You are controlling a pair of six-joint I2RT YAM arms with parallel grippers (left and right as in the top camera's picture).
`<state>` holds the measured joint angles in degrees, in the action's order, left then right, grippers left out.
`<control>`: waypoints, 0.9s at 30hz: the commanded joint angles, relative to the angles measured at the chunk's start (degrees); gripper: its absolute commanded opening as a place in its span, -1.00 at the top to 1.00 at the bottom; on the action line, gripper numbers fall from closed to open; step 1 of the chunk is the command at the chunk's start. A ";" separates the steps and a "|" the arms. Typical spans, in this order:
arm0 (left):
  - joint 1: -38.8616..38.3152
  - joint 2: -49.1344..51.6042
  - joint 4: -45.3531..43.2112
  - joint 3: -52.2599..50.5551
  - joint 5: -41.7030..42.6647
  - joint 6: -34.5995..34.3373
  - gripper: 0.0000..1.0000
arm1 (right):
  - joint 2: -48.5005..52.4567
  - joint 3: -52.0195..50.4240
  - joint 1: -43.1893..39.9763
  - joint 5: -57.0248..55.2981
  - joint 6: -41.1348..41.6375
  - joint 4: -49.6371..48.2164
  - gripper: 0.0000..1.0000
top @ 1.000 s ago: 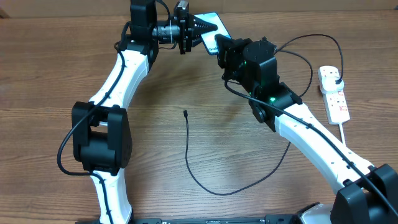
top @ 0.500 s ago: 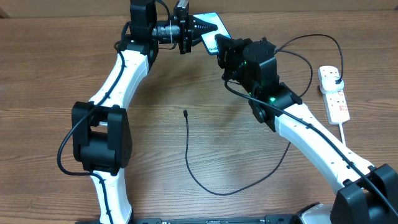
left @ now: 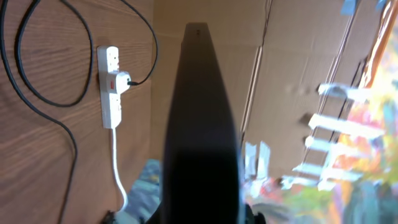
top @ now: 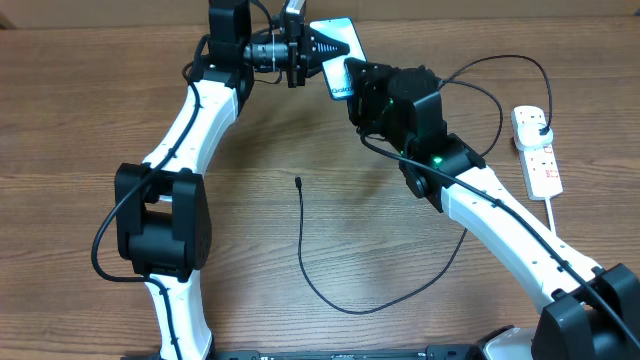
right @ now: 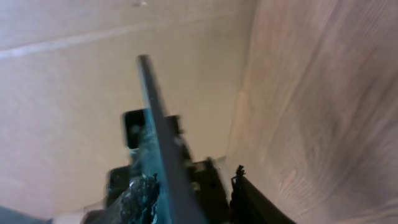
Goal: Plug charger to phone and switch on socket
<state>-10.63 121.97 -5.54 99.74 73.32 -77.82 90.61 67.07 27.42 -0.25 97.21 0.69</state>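
Smartphone, slim and rectangular with a black edge and pale blue screen [top: 340, 38], sat at the top centre of the overhead view, between the two claws. Compared with a moment earlier it had tipped and swung slightly down at its lower end. The left claw [top: 322, 46] was clenched on one end of it, while the right claw [top: 352, 86] had just loosened: in its wrist view the fingers [right: 247, 199] stood apart with the phone's edge between them. The left arm alone now seemed to carry the phone. The long thin black charger cable [top: 302, 245] lay untouched on the brown wooden worktop [top: 80, 120], its small connector tip [top: 298, 181] at mid-frame. The white oblong power strip [top: 538, 150] lay at the right edge. The freed right claw could probably fetch that tip next.
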 commanded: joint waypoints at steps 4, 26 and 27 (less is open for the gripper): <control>3.65 -0.37 1.68 0.76 9.38 18.12 0.91 | -0.74 0.50 0.22 -0.13 -11.52 6.95 0.14; 15.65 -0.37 71.60 0.66 -5.22 81.09 0.91 | 0.72 0.50 -0.85 17.73 -61.79 29.88 -0.15; 16.35 -0.37 71.65 0.66 -4.26 81.09 0.92 | 1.36 0.50 -0.85 20.11 -62.82 29.86 -0.15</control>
<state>2.31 122.41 65.71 99.72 66.98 -3.27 90.39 67.53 26.61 13.13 40.75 30.22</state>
